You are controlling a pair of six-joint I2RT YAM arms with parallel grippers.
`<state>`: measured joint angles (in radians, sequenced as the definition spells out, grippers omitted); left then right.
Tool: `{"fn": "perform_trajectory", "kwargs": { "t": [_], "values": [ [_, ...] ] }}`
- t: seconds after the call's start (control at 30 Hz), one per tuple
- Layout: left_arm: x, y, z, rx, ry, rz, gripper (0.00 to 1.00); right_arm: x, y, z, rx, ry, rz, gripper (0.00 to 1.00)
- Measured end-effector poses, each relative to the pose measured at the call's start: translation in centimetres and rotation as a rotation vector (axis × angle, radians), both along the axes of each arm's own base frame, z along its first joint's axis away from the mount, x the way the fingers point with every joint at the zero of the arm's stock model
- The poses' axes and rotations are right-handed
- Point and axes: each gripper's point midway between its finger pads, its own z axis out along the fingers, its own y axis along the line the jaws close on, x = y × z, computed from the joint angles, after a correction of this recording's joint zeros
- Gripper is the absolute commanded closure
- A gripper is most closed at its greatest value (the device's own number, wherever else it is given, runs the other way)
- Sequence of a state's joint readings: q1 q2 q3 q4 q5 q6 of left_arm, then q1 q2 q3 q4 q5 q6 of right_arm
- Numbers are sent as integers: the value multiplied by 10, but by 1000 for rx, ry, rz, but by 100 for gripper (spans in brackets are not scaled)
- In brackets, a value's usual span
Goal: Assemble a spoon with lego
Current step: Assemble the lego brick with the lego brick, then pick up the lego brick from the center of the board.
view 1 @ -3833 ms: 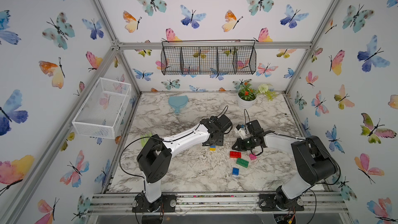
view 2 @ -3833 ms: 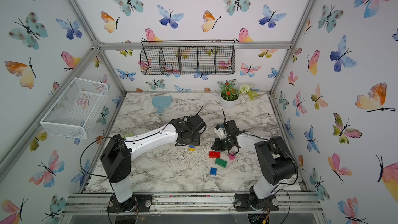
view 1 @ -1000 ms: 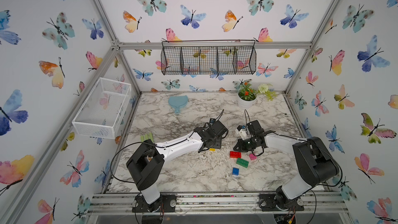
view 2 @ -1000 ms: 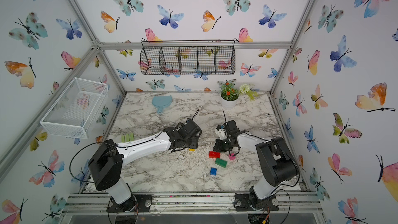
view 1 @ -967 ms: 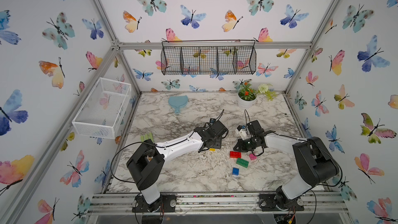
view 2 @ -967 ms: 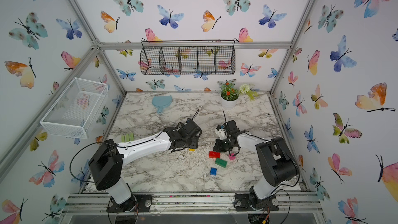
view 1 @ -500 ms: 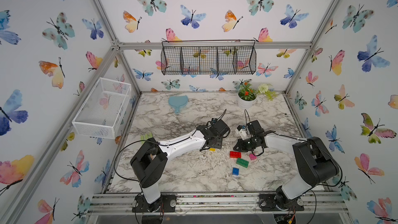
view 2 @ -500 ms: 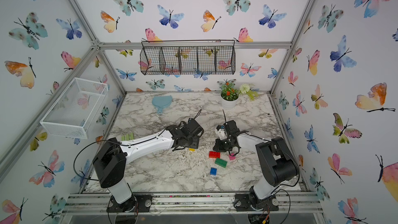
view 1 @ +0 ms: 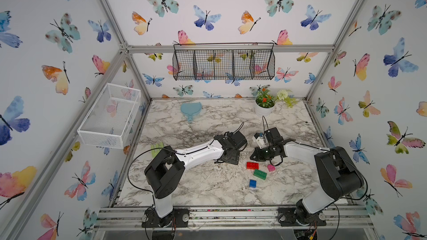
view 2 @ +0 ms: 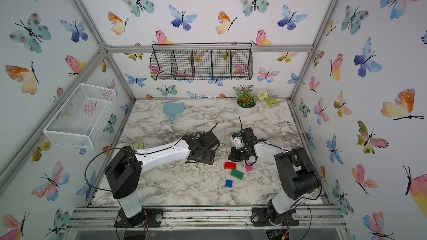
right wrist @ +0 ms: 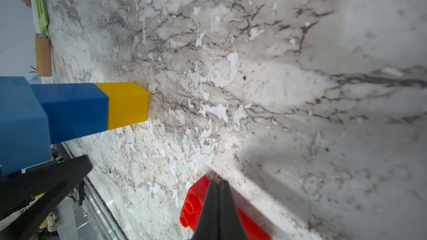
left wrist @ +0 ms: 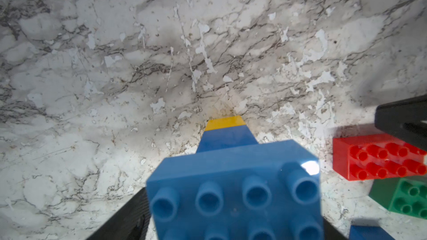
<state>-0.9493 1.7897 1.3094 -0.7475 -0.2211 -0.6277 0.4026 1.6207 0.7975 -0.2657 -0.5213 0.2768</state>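
Left claw stands low over the middle of the table, and its two fingers are on both sides of the long light-blue brick. Whether they press this brick or stand just free of it, I cannot tell. This brick is the top of the unfinished spoon: a yellow brick with its end on the marble, a blue brick on it, and then the long one across, its studs bare and facing up. Right claw, to the right of the spoon, is closed with nothing between the jaws, and its tips hang just over one end of the red brick. Just near of the red one lies the green brick, to its right the pink brick, and nearer again the small blue brick, all loose and apart from the spoon. So I judge that the stem and the first wide layer are done, and the head is the step in hand. The next move, I think, asks the right claw to open, take the red brick by its long sides and bring it above the bare studs, with the left claw holding the narrow stem upright. The push must go straight down, because such a thin foot can easily tip.
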Motion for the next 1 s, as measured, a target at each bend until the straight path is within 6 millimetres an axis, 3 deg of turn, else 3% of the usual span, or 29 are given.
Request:
{"fn": "perform_trajectory", "kwargs": {
  "t": [0.17,0.33,0.4,0.53,0.67,0.73,0.83,1.0],
  "values": [
    [-1,1,2,5,1,1,2,-2,-2,0,-11,5,-3,94],
    [1,-1,25,-47,-35,1,2,-5,-7,8,-27,1,-16,58],
    [2,-1,50,-106,-78,3,2,-6,-10,17,-36,-6,-28,43],
    [4,7,124,-288,-231,15,2,-5,-14,43,-40,-47,-60,31],
    [-8,45,192,-465,-426,41,2,-6,-20,64,-67,-86,-102,24],
    [-18,66,209,-521,-500,51,2,-9,-20,66,-94,-88,-117,12],
    [-32,93,209,-555,-564,63,2,-18,-14,58,-148,-67,-118,9],
    [-48,117,181,-547,-578,60,2,-27,-9,43,-227,-32,-161,2]
  ]
}}
